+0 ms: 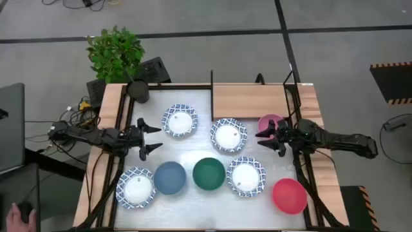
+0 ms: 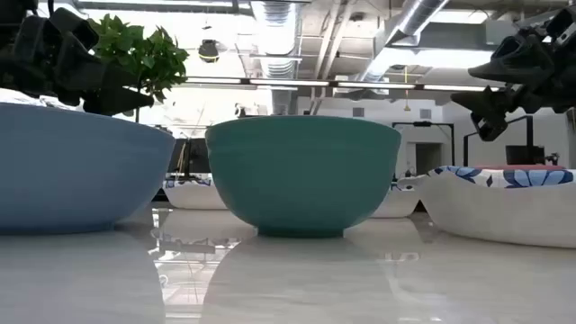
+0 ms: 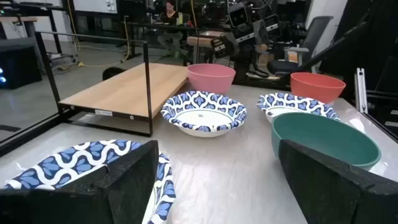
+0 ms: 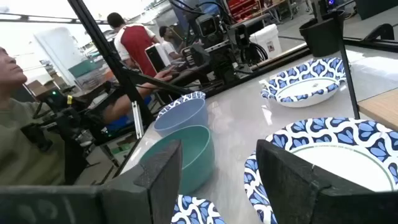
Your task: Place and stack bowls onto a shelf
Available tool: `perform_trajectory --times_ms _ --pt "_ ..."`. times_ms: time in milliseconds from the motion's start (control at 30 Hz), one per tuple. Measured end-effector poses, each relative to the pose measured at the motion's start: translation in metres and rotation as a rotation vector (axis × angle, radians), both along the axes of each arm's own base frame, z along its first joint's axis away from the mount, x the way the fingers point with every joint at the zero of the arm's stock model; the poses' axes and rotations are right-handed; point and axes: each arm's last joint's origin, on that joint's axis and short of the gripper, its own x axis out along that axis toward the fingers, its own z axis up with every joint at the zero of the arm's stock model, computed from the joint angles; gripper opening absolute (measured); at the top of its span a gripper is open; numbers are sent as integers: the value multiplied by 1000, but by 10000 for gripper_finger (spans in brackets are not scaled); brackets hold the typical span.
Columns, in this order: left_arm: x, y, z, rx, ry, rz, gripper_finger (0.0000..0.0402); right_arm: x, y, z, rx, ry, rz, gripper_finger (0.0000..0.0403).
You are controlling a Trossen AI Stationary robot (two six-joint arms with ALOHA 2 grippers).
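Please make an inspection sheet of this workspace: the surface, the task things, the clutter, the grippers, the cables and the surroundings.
Surface: glossy white tabletop, reflective.
Job's things: eight bowls on the tabletop: four blue-patterned bowls, blue bowl, green bowl, red bowl, pink bowl beside the shelf. Wooden shelf holds no bowl.
Clutter: nothing seen.
Grippers: left gripper open, empty, beside a patterned bowl; right gripper open, empty, at the pink bowl.
Cables: loose wires off the table's left edge.
Surroundings: potted plant at the far left corner; people beyond the table.
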Motion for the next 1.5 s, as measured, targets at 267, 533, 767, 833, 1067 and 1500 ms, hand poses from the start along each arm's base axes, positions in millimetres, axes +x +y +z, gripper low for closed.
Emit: perform_trajectory --times_ms 267,533,767,833,1067,1500 --pt "0 0 0 0 0 0 318 0 0 0 0 0 0 230" --pt "0 0 0 0 0 0 318 0 0 0 0 0 0 230" --pt "0 0 0 0 0 0 318 0 0 0 0 0 0 230" --pt "0 0 0 0 0 0 318 0 0 0 0 0 0 230" --pt "0 0 0 0 0 0 318 0 0 0 0 0 0 230" --pt "0 0 0 0 0 0 318 0 0 0 -32 -2 0 230"
